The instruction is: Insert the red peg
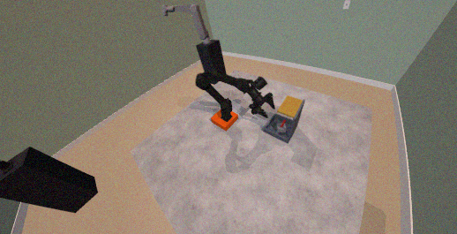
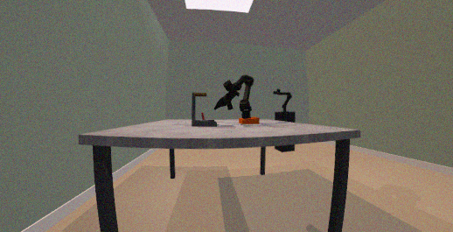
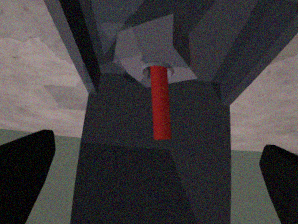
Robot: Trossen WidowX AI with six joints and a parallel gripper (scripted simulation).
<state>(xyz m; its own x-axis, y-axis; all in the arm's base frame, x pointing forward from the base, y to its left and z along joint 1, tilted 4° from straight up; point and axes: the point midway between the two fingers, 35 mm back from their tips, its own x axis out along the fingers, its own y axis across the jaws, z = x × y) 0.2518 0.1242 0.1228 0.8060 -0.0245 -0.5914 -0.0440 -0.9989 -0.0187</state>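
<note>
The red peg (image 1: 283, 123) (image 2: 203, 116) (image 3: 161, 105) stands with its lower end in the hole of the grey block (image 1: 281, 129) (image 3: 145, 47). It leans slightly in the exterior view, and a long part sticks out above the block; how deep it sits cannot be told. The box (image 1: 276, 134) (image 2: 193, 109) (image 3: 200, 120) is dark grey, with a yellow roof (image 1: 291, 106) (image 2: 199, 94) above the peg. My gripper (image 1: 269, 111) (image 2: 222, 108) (image 3: 161, 149) is open and empty, outside the open front, with its fingers wide apart and clear of the peg.
The box's side walls (image 3: 75, 45) rise on both sides of the block. The arm's orange base (image 1: 224, 120) (image 2: 249, 121) stands on the table (image 1: 198, 162) (image 2: 144, 139) in front of the box's open side.
</note>
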